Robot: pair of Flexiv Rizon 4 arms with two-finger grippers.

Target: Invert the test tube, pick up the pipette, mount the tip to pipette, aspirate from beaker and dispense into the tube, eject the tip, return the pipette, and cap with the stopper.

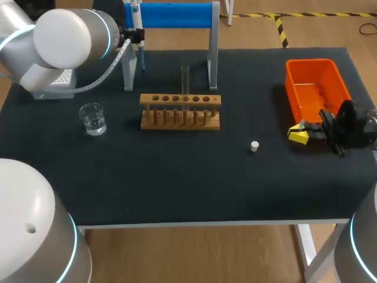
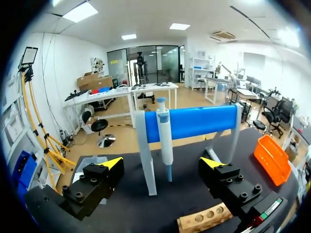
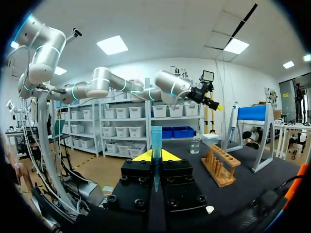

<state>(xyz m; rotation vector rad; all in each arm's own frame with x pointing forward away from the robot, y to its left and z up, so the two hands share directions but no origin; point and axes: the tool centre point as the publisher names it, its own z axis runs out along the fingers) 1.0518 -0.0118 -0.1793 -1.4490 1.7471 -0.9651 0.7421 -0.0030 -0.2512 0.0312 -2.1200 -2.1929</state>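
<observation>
– So what's the risky bit here? The left end effector (image 2: pixel 161 164) is spread wide open, with the pipette (image 2: pixel 165 136) hanging on its blue stand (image 2: pixel 194 121) right ahead, in line with the gap.

– I'd guess a crooked grab. The stand's upright is just beside the pipette, so a finger could clip it and knock the pipette off. The right end effector (image 3: pixel 155 156), mid-right in the head view, is clenched on a blue tip (image 3: pixel 156 138). If that slips, mounting goes wrong.

– And the surface?

– Dark matte counter (image 1: pixel 177 177). The test tube (image 1: pixel 185 79) stands in the wooden rack (image 1: pixel 177 119) at centre, beaker (image 1: pixel 92 118) left, stopper (image 1: pixel 254 146) loose right of centre, orange bin (image 1: pixel 310 62) upper right.
</observation>
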